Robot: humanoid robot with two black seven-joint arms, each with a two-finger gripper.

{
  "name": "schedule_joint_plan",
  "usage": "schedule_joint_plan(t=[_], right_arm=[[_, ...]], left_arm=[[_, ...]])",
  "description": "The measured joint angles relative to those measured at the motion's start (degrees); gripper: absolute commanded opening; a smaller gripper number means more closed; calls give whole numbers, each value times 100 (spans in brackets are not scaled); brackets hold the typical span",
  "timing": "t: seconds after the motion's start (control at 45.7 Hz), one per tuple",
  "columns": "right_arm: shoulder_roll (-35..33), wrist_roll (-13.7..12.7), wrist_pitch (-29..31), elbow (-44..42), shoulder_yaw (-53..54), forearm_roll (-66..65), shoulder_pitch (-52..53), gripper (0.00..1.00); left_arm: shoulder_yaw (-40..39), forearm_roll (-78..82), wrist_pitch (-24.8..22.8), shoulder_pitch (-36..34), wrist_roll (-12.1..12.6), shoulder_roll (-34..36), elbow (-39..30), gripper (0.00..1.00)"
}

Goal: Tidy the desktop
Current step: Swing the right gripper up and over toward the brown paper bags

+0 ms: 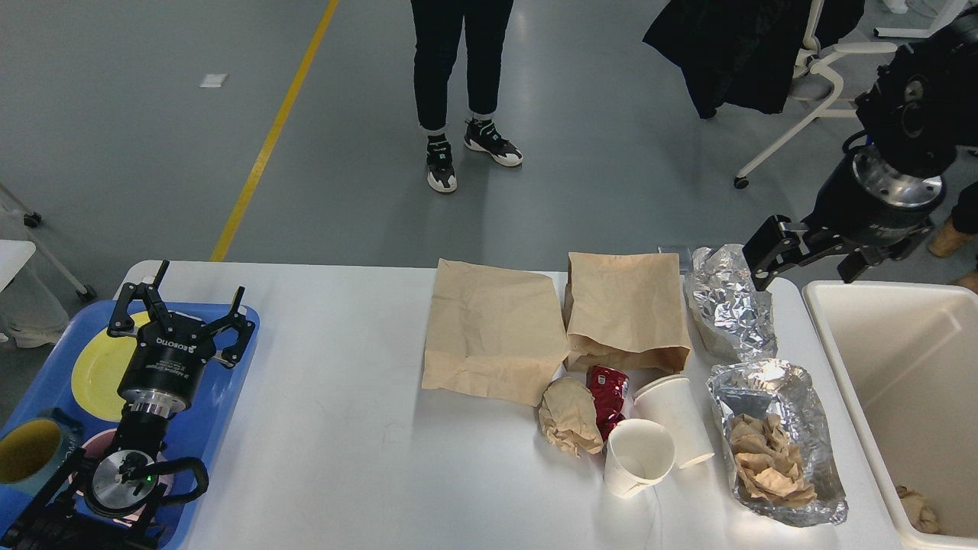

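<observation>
The white desktop (336, 428) holds litter on its right half: two flat brown paper bags (493, 336) (626, 309), a crumpled brown paper ball (569, 416), a crushed red wrapper (609, 397), two white paper cups (638, 458) (676, 416), a crumpled foil sheet (730, 302), and a foil sheet holding crumpled brown paper (775, 443). My left gripper (187, 299) is open and empty above the blue tray. My right gripper (810, 260) is open and empty, raised just right of the crumpled foil, between it and the bin.
A blue tray (237, 359) at the left holds a yellow plate (95, 367) and a yellow-lined cup (27, 454). A cream-white bin (833, 336) stands at the right with a paper scrap (917, 508) inside. A person (458, 84) stands beyond the table.
</observation>
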Motion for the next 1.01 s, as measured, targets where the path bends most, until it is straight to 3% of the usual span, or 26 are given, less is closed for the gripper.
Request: schedule_joint_plan(t=[0.066,0.131,0.263,0.482,0.876,1.007], right_arm=[[-9,-308,67,669,-52,25,623,100],[-86,-456,101,1444,-217,94,1488,100],[-147,-515,192,1933,-474,458,2151,100],[-164,-609,129,2029,-722,761,2257,100],[-179,-554,-134,1936,-486,1656,2239,100],[-106,-555,-325,1688,-284,1708,1811,100]], left_arm=[[0,0,0,0,0,0,1,96],[0,0,0,0,-1,0,2,96],[0,0,0,2,-2,0,2,96],[0,-1,0,9,7,0,-1,96],[-9,-2,0,10,17,-7,-5,96],[-9,3,0,10,19,-8,-7,96]])
